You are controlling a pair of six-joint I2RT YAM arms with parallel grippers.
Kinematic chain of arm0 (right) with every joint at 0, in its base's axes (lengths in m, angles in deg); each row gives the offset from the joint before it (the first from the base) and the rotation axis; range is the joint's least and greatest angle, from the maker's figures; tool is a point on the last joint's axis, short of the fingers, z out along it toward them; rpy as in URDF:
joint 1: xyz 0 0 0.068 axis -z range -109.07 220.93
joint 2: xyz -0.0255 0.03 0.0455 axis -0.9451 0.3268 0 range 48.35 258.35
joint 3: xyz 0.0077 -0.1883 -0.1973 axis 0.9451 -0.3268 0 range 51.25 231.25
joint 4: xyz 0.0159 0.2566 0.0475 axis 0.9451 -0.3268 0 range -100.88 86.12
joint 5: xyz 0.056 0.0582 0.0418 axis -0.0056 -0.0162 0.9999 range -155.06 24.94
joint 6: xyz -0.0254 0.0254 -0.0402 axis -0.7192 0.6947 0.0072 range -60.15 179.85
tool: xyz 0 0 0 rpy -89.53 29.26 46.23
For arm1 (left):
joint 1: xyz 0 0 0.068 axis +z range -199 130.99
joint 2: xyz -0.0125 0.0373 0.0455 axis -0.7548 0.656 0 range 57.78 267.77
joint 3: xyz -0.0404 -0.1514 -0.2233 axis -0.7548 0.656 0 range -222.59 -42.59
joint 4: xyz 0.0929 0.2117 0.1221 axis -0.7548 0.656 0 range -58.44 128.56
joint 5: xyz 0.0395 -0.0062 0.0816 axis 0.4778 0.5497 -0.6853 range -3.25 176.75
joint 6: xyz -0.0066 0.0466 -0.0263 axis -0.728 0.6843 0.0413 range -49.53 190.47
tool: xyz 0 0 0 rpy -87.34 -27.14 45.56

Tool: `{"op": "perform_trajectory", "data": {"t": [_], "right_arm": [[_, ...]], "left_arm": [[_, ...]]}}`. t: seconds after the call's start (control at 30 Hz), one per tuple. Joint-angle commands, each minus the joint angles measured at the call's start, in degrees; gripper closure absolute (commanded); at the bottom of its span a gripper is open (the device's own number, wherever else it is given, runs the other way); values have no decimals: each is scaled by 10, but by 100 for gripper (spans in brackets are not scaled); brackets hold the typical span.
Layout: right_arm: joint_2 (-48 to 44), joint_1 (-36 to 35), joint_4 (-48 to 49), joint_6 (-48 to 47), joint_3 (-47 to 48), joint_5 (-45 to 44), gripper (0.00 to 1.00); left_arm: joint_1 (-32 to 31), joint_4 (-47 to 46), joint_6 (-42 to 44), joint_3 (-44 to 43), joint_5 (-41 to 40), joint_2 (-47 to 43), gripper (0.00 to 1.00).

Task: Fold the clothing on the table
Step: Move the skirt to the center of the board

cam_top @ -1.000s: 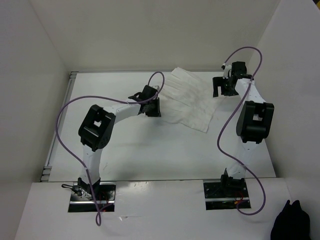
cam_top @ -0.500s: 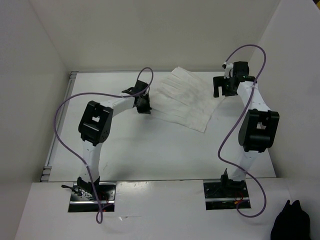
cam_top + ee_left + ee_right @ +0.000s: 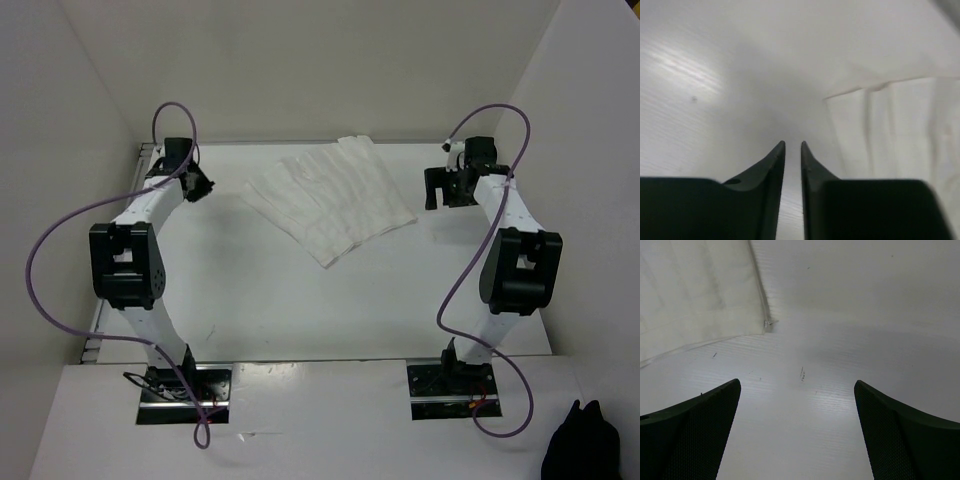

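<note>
The clothing (image 3: 330, 205) is found flat at the far middle of the table (image 3: 300, 310). It is judged partly folded, with further folds outstanding. The left gripper (image 3: 200, 188), well apart at far left, is nearly closed, a slit showing and nothing held. The right gripper (image 3: 445, 190), near the garment's right corner, is spread wide and empty.

Overhead view's bright and even, soft light on the white walls (image 3: 300, 70), shadows barely there. Left wrist cam is mushy: fingers (image 3: 765, 200) are blurry dark wedges, streaky glare on the tabletop (image 3: 690, 65) upper left. Right wrist cam's sharper, with 1 broad gray shadow band across the middle.
</note>
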Motion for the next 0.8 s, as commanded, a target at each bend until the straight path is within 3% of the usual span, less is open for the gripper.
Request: {"op": "perform_trajectory", "data": {"t": [0.0,0.1,0.13,0.2,0.37,0.77], "right_arm": [[-6,-4,19,-1,-5,31,1],[17,-4,19,6,11,60,1],[30,-4,19,12,19,80,1],[36,-4,19,19,25,96,5],[66,-4,19,37,38,146,23],[129,-4,29,66,90,172,23]], "left_arm": [[-58,-24,-1,-32,83,-16,71],[-105,-39,-31,-10,159,-21,45],[-117,-57,-39,16,180,-21,42],[-150,-68,-66,36,229,-21,41],[-200,-104,-147,89,265,-33,41],[-277,-152,-261,152,304,-11,35]]}}
